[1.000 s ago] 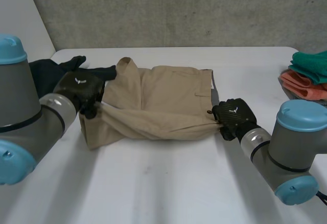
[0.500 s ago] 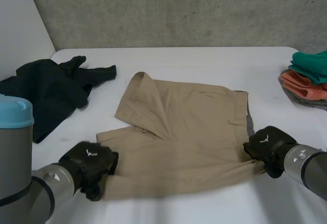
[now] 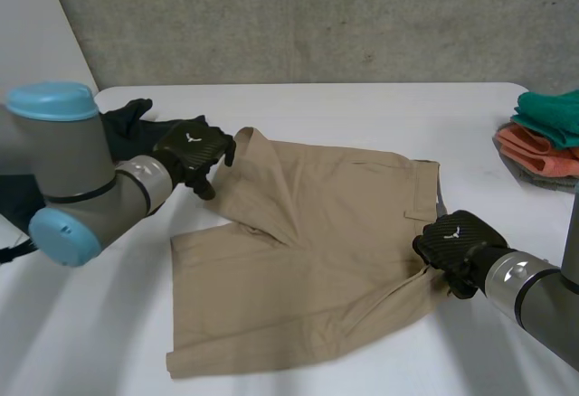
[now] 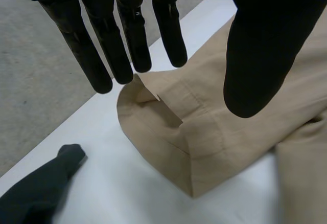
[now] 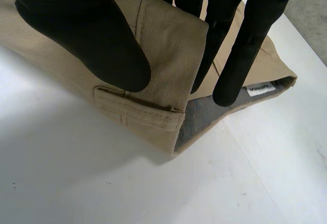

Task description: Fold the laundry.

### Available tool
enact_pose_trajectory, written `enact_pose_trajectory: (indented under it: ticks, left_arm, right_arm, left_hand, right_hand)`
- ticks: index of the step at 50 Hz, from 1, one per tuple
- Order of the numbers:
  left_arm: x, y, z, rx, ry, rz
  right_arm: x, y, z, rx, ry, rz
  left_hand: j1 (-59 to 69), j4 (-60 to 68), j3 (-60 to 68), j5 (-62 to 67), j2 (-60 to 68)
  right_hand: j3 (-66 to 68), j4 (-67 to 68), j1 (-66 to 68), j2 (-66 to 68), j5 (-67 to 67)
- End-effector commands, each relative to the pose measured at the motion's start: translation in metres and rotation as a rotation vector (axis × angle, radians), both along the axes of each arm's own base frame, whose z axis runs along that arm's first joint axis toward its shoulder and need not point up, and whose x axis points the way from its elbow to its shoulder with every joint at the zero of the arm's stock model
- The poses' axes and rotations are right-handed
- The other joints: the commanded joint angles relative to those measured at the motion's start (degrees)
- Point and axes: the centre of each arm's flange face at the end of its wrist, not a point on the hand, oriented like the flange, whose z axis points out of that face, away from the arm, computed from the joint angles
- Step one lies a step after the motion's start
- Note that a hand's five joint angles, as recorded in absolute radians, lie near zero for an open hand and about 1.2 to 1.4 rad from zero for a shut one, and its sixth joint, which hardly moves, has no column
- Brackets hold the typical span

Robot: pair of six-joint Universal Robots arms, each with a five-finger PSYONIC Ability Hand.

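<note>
The khaki shorts (image 3: 308,242) lie spread across the middle of the table (image 3: 362,107), waistband toward the right edge and legs toward the left, with the far leg turned back on itself in a loose flap. The left robot hand (image 3: 192,147) hovers over that flap toward the far left corner, its fingers (image 4: 127,45) straight and spread wide from the thumb, holding nothing. In its wrist view the doubled leg hem (image 4: 168,127) sits just beyond the fingertips. The right robot hand (image 3: 457,240) is at the near end of the waistband (image 5: 168,55), thumb (image 5: 87,35) on top and fingers behind. It pinches the cloth so that the corner is lifted and the grey lining (image 5: 204,116) shows beneath. The step in hand looks like flattening the garment before the first fold. To do it well, the left robot hand would best come down on the flap, take the hem corner cleanly, and draw it outward toward the left edge until the leg lies flat. The right robot hand's pinch can serve as an anchor so the whole garment does not slide. The pull should run low along the table to avoid new creases. A black garment (image 3: 131,111) lies just beyond the left robot hand and should not be caught. A pile of folded cloths (image 3: 547,129) sits at the right edge, well apart.
</note>
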Motion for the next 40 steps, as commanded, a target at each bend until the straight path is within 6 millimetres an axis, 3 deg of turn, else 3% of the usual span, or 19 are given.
enact_pose_trajectory:
  ticks: [1,6,13,16,19,24,29,40]
  left_arm:
    - [-0.012,-0.026,-0.032,-0.002,-0.017,-0.067]
    - [-0.017,-0.036,-0.055,0.000,-0.034,-0.084]
    - [-0.022,-0.043,-0.069,-0.036,-0.041,-0.105]
    - [-0.024,-0.044,-0.073,-0.040,-0.039,-0.106]
    - [-0.025,-0.044,-0.072,-0.055,-0.045,-0.098]
    - [-0.016,-0.047,-0.062,-0.090,-0.103,0.053]
    - [-0.001,-0.036,-0.049,-0.117,-0.222,0.214]
    - [0.010,-0.003,-0.056,-0.109,-0.394,0.184]
  right_arm:
    - [0.000,-0.002,-0.005,0.009,-0.002,-0.007]
    - [-0.002,-0.004,-0.009,0.016,-0.001,-0.017]
    - [-0.002,-0.004,-0.015,0.028,0.002,-0.020]
    - [-0.003,-0.005,-0.016,0.032,0.004,-0.022]
    - [-0.004,-0.005,-0.017,0.033,0.006,-0.023]
    - [-0.004,-0.007,-0.017,0.031,0.005,-0.026]
    - [-0.005,-0.007,-0.017,0.031,0.007,-0.027]
    - [0.001,-0.001,-0.015,0.025,0.004,-0.003]
  left_hand:
    - [7.2,7.7,7.9,7.8,7.9]
    - [7.4,7.9,8.1,8.0,8.1]
    - [10.1,10.6,10.8,10.7,10.8]
    - [16.4,16.9,17.2,17.1,17.1]
    - [39.3,39.8,40.0,39.9,40.0]
    - [42.2,42.7,42.9,42.8,42.9]
    - [42.2,42.7,42.9,42.8,42.9]
    - [42.2,42.7,42.9,42.8,42.9]
  right_hand:
    - [11.9,11.3,17.4,12.2,11.2]
    - [11.9,11.3,17.4,12.2,11.2]
    - [11.9,11.3,17.4,12.2,11.2]
    - [11.9,11.3,17.4,12.2,11.2]
    - [11.9,11.3,17.4,12.2,11.2]
    - [11.9,11.3,17.4,12.2,11.2]
    - [11.9,11.3,17.4,12.2,11.2]
    - [11.9,11.3,17.4,12.2,11.2]
